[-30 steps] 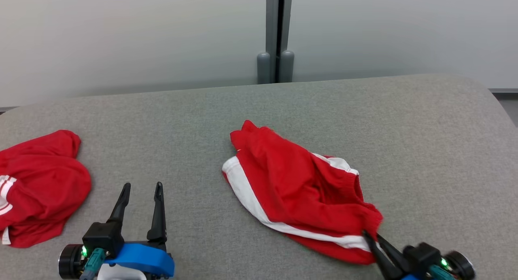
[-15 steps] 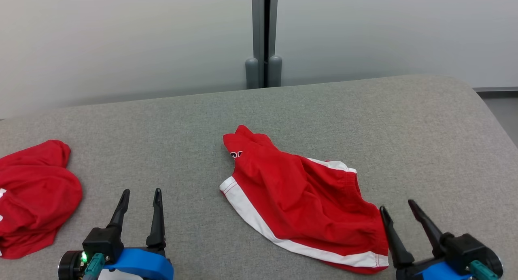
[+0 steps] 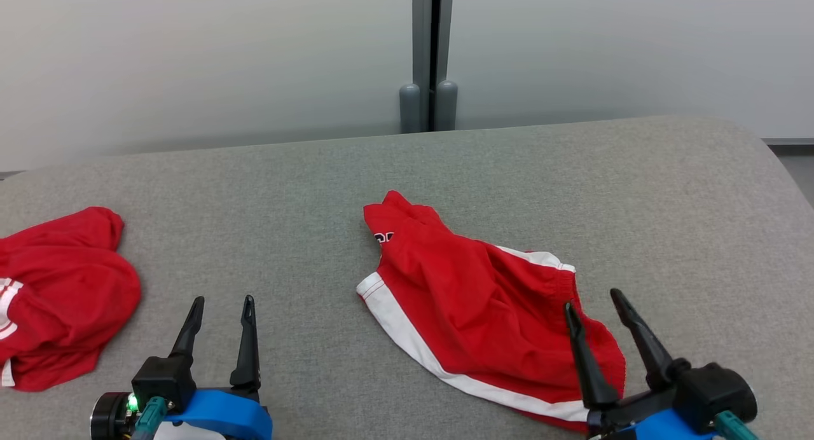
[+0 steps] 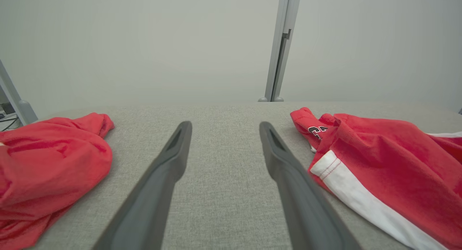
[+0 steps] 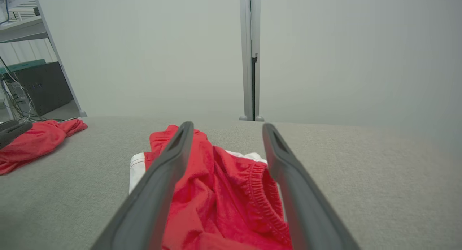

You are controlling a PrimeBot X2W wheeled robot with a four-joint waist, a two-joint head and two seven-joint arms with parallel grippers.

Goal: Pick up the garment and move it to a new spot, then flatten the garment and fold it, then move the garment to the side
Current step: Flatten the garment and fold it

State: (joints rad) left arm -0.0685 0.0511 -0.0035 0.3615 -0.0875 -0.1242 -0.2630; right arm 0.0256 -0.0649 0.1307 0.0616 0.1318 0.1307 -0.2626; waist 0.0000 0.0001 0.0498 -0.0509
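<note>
Red shorts (image 3: 483,300) with a white side stripe and white-edged waistband lie crumpled on the grey cushion (image 3: 305,192), right of centre. My right gripper (image 3: 591,299) hovers open over their lower right end, fingers pointing toward the wall. In the right wrist view the shorts (image 5: 223,185) lie between and under the open right gripper (image 5: 227,124), whose fingers hold nothing. My left gripper (image 3: 224,299) is open and empty at the lower left, above bare cushion. From the left wrist the shorts (image 4: 379,159) lie to the right of that gripper (image 4: 224,124).
A second red garment (image 3: 57,294) is bunched at the cushion's left edge. A pale wall with a grey post (image 3: 431,52) stands behind the cushion. The cushion's rounded right edge (image 3: 779,166) drops to the floor. Shelving and cables (image 5: 21,80) stand far left.
My right gripper, shut on the shorts' lower right corner a second ago, has opened, let go and moved up over that end. The shorts have settled flatter. The head camera shifted slightly.
</note>
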